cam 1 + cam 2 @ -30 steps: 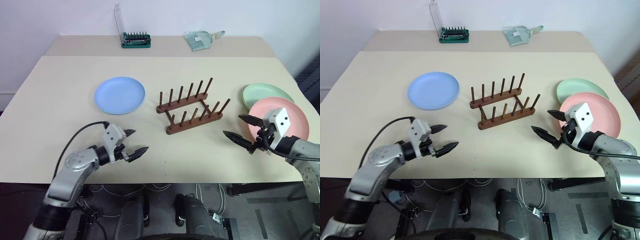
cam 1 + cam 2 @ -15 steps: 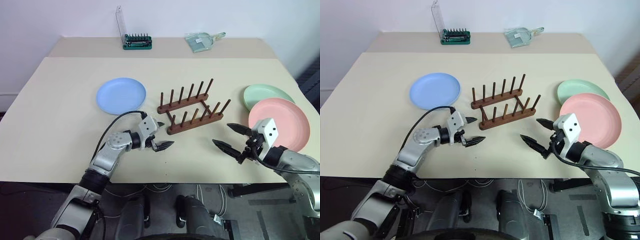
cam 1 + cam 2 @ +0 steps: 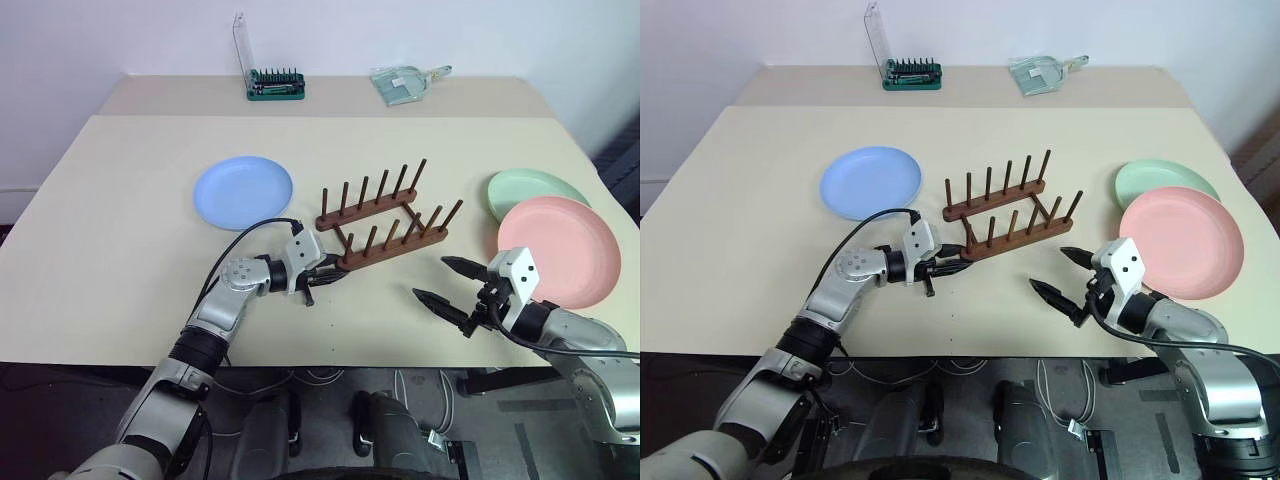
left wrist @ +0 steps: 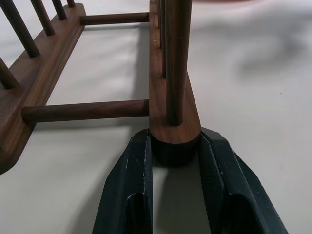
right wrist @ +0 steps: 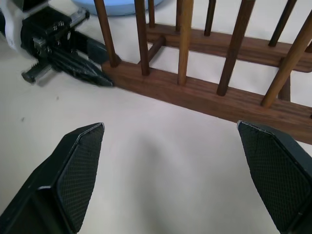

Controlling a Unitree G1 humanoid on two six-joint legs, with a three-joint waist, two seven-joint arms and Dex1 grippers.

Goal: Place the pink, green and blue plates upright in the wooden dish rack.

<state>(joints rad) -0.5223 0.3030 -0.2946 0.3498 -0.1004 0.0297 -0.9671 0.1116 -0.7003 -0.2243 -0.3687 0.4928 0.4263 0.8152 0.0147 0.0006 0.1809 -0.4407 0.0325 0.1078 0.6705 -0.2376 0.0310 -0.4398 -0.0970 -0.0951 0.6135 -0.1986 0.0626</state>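
Nearest the robot, the right end effector hangs just above the table with its fingers spread wide and nothing between them, pointing toward the wooden dish rack. A little farther in, the left end effector pinches the rounded end of the rack's near rail, one black finger pressed against each side of the wood. The rack stands at the middle of the table with no plate between its pegs. The pink plate lies flat near the table's right edge, touching or slightly overlapping the green plate just behind it. The blue plate lies flat to the rack's left. At the far edge stand a green tray of bits and a small pale dustpan.
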